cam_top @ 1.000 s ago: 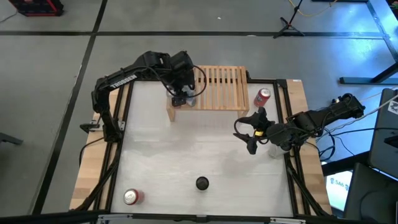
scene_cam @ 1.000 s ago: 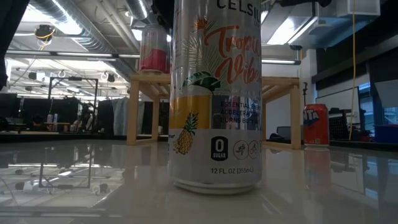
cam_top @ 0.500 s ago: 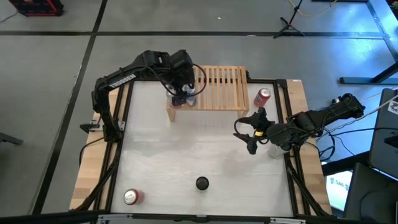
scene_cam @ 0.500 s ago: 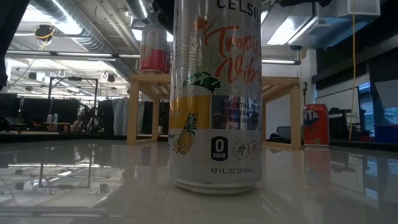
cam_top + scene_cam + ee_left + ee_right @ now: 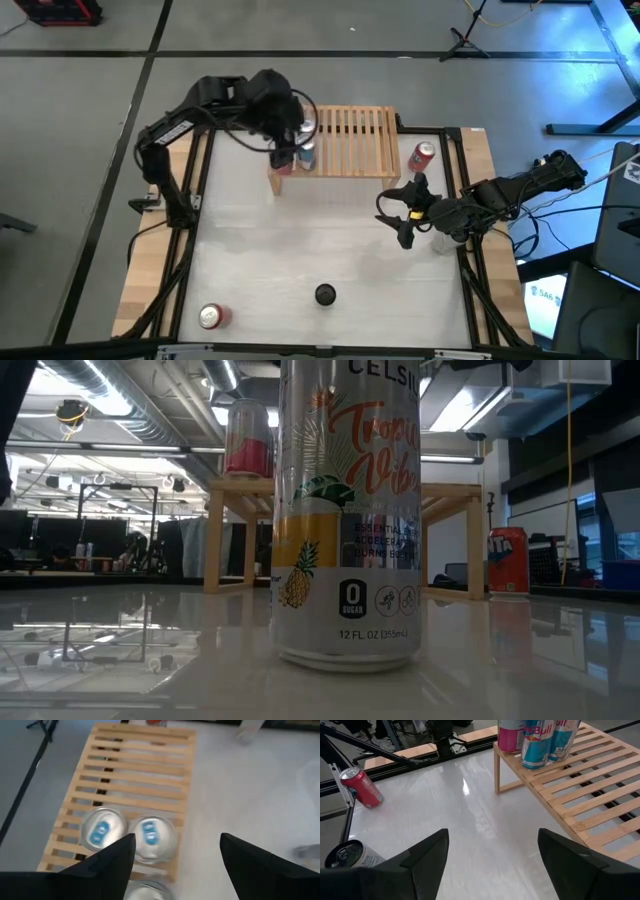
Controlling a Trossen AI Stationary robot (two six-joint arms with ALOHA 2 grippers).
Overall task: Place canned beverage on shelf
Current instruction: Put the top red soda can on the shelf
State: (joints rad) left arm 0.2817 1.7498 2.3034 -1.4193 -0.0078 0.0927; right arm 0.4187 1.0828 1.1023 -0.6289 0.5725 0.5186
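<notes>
Left claw (image 5: 175, 852) hovers open and empty above Red Bull cans (image 5: 151, 836) on the shelf (image 5: 345, 140); placement apparently complete. Next, fetch the red can (image 5: 421, 156) at three o'clock; right claw (image 5: 490, 852) waits open.

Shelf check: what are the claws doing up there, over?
Left claw open above shelf, empty. Two blue cans and a pink can standing on it. Right claw open, waiting mid-table. Nothing blocking.

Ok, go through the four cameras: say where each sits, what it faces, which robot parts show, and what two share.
High view: overhead, straight down on the table; both arms, left gripper, right gripper.
Low view: tabletop height, facing a Celsius can with the shelf behind; part of the left arm at the upper left edge.
Left wrist view: above the shelf, own fingers open.
Right wrist view: across the table, own fingers open.
Shared: both wrist views show two blue cans on the shelf.
</notes>
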